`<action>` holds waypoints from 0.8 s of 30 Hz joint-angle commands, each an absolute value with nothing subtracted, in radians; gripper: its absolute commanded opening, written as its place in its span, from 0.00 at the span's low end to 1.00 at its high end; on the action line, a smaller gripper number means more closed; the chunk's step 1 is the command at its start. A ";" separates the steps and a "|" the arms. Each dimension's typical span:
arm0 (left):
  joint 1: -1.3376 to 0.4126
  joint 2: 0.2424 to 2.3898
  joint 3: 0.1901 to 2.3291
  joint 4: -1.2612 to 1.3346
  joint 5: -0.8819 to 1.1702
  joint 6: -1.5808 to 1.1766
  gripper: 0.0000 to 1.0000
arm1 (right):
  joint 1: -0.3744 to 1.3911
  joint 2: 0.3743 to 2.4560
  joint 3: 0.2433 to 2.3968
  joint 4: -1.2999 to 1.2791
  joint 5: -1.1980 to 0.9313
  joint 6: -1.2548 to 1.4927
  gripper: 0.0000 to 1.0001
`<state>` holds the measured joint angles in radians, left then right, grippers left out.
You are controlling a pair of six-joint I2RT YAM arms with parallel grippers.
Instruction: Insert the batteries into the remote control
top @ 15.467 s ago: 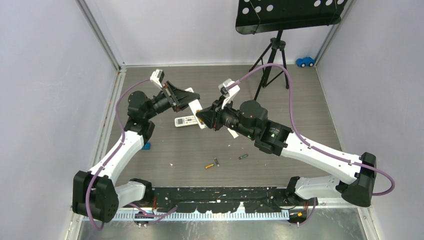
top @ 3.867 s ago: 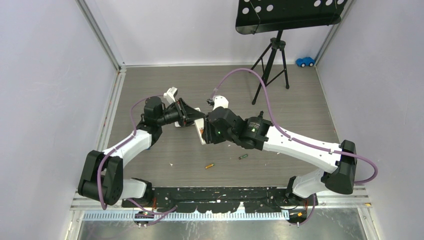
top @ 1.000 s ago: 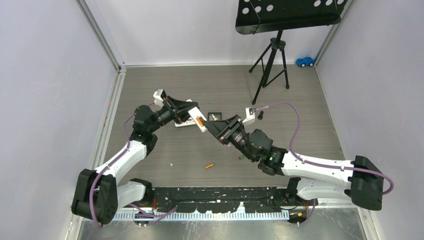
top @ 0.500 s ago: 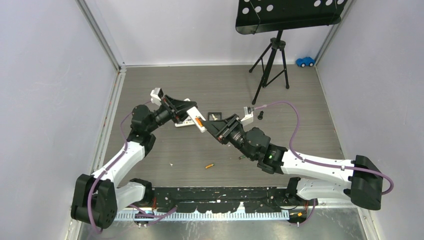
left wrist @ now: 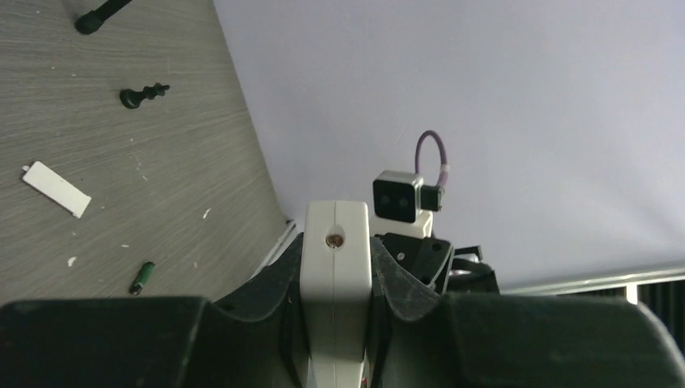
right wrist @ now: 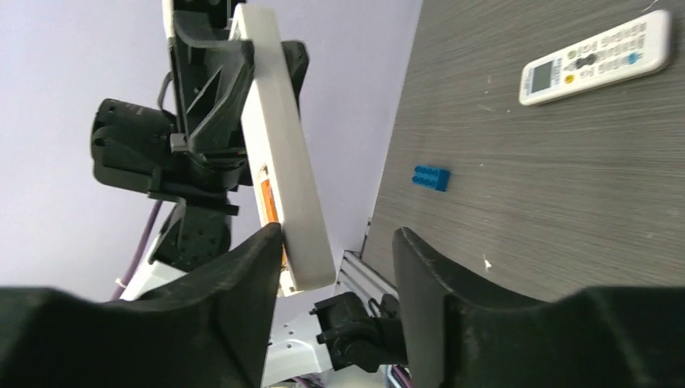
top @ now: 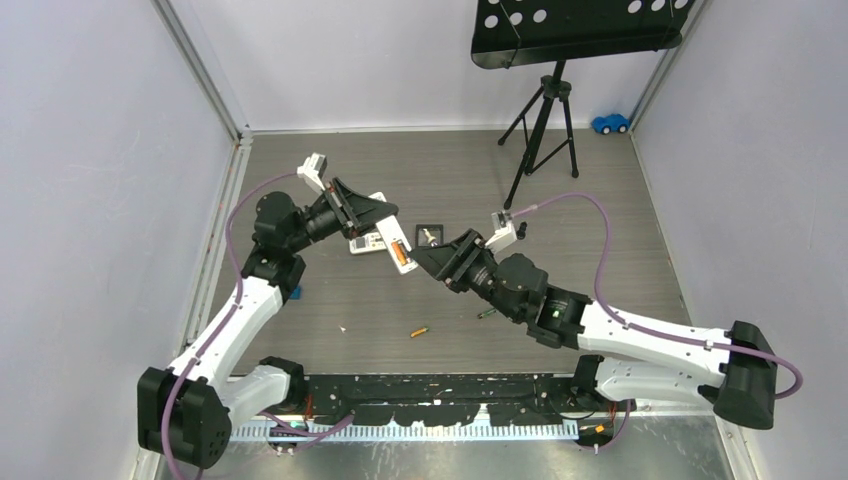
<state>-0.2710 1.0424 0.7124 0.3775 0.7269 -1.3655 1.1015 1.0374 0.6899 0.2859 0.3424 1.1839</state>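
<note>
My left gripper (top: 368, 216) is shut on the remote control (top: 388, 236), holding the long white slab tilted above the floor. End-on in the left wrist view, the remote control (left wrist: 335, 267) sits clamped between both fingers. An orange battery (right wrist: 269, 202) shows in its open back. My right gripper (right wrist: 339, 242) stands open just right of the remote's lower end, which lies against its left finger (right wrist: 234, 299); nothing is held. Loose on the floor lie an orange battery (top: 418, 331) and a green-and-black battery (top: 486, 313).
A shorter white remote (top: 364, 243) lies on the floor under the held one. Close by are a small black square piece (top: 431, 235), a black peg (top: 521, 230), a blue brick (top: 292, 292) and a white flat strip (left wrist: 56, 190). A tripod stand (top: 545, 120) is at the back.
My right gripper's jaws have widened and it has drawn slightly back to the right. The left arm has shifted the remote a little toward the front, still gripped.
</note>
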 commanded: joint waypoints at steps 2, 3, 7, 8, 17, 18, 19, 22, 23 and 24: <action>-0.272 1.003 0.794 0.277 0.851 -1.177 0.00 | 1.078 0.935 0.677 0.196 0.405 1.054 0.64; -0.273 1.003 0.796 0.267 0.853 -1.161 0.00 | 1.077 0.916 0.674 0.203 0.397 1.041 0.66; -0.270 1.003 0.798 0.234 0.853 -1.120 0.00 | 1.077 0.856 0.674 0.221 0.352 0.978 0.71; -0.270 1.003 0.798 0.231 0.853 -1.114 0.00 | 1.077 0.849 0.680 0.217 0.336 0.957 0.71; -0.270 0.988 0.795 0.227 0.855 -1.095 0.00 | 1.077 0.921 0.842 0.042 0.206 0.715 0.74; -0.270 0.984 0.796 0.222 0.856 -1.096 0.00 | 1.077 0.941 0.870 0.025 0.194 0.692 0.74; -0.270 0.979 0.797 0.213 0.855 -1.095 0.00 | 1.077 0.968 0.900 0.009 0.188 0.667 0.74; -0.269 0.962 0.815 0.120 0.814 -1.047 0.00 | 1.080 1.064 1.024 -0.113 0.209 0.611 0.74; -0.269 0.955 0.826 0.062 0.786 -1.019 0.00 | 1.084 1.097 1.069 -0.150 0.211 0.586 0.74; -0.268 0.950 0.839 0.014 0.750 -0.989 0.00 | 1.091 1.134 1.116 -0.183 0.215 0.563 0.74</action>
